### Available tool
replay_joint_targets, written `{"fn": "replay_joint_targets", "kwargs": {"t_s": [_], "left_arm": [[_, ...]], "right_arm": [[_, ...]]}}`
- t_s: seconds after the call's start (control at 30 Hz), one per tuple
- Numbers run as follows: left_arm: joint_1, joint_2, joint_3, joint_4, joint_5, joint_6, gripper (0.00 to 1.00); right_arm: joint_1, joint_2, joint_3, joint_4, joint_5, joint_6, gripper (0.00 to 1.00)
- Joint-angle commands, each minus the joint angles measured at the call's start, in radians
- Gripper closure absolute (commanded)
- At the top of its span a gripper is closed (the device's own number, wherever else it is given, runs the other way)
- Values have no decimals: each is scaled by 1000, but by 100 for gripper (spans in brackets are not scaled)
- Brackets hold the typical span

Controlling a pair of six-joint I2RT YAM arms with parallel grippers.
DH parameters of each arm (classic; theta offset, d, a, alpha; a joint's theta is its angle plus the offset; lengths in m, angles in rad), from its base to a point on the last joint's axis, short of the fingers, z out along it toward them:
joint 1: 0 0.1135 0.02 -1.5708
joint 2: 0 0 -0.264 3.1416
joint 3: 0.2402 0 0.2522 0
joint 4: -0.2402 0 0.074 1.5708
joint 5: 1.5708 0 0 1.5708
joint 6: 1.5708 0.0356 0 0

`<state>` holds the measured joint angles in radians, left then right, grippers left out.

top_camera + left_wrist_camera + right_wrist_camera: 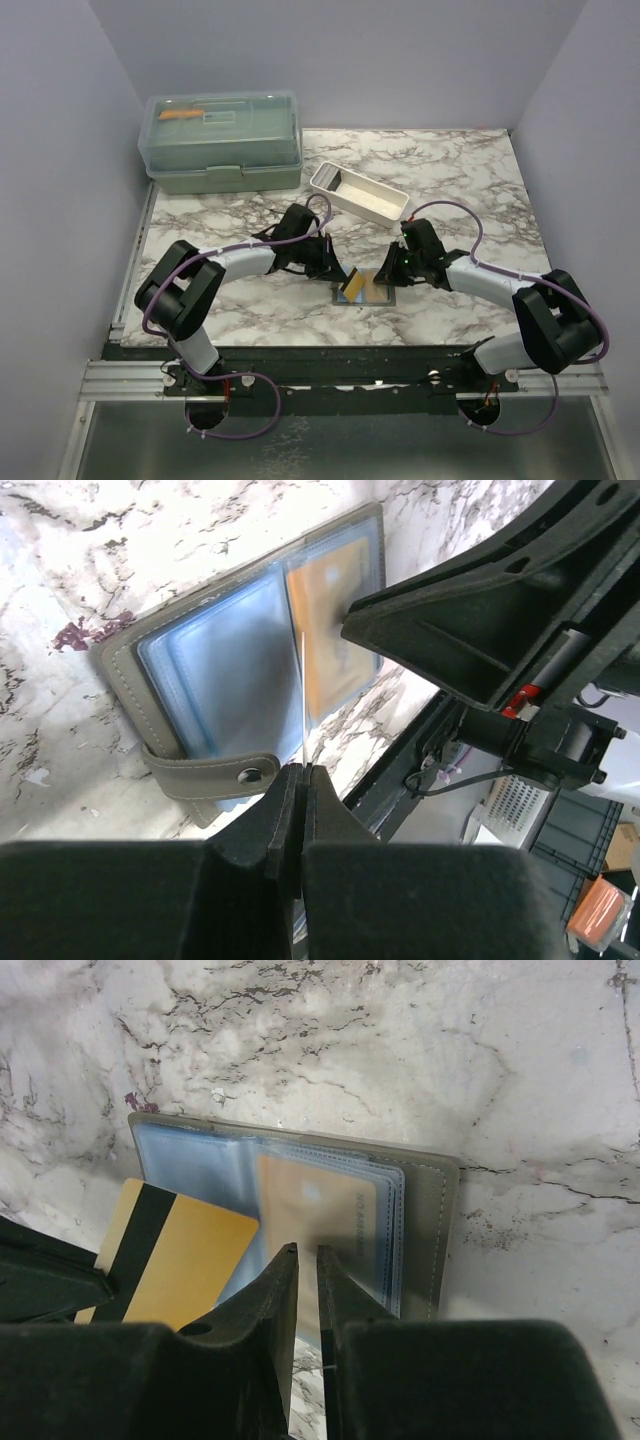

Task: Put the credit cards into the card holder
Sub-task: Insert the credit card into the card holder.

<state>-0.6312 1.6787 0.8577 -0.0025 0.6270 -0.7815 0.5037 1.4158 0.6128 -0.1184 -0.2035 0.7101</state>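
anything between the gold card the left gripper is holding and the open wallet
Nothing visible lies between the gold card in the left gripper and the open wallet. The right gripper sits over the wallet's edge beside that card, and one sleeve already holds a tan card.

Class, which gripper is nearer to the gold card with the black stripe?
Left. The left gripper pinches the flat gold black-striped card between its fingers; the right gripper is beside it, over the open grey-olive card holder.
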Motion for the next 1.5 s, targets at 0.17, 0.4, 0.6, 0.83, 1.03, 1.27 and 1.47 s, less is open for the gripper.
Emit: {"fn": "replay_joint_targets", "kwargs": {"t_s": [0.17, 0.4, 0.6, 0.83, 1.03, 1.27, 1.47], "left_arm": [[-22, -29, 19, -11, -32, 4, 100], [-22, 1, 15, -9, -48, 7, 100], [-22, 14, 12, -10, -66, 19, 100], [-24, 36, 14, -2, -73, 18, 100], [-29, 42, -2, 54, -112, 10, 100], [-46, 66, -19, 128, -149, -17, 100], [-65, 75, -42, 186, -178, -41, 100]], "right_arm": [[-2, 27, -24, -9, -3, 3, 83], [-2, 25, -21, -12, -4, 0, 83], [-3, 13, -24, -18, 0, 2, 83], [-2, 15, -25, -18, -1, 3, 83], [-3, 16, -22, -18, -2, 5, 83], [-3, 3, -17, -44, 19, 9, 83], [-7, -54, -6, -133, 81, 22, 79]]}}
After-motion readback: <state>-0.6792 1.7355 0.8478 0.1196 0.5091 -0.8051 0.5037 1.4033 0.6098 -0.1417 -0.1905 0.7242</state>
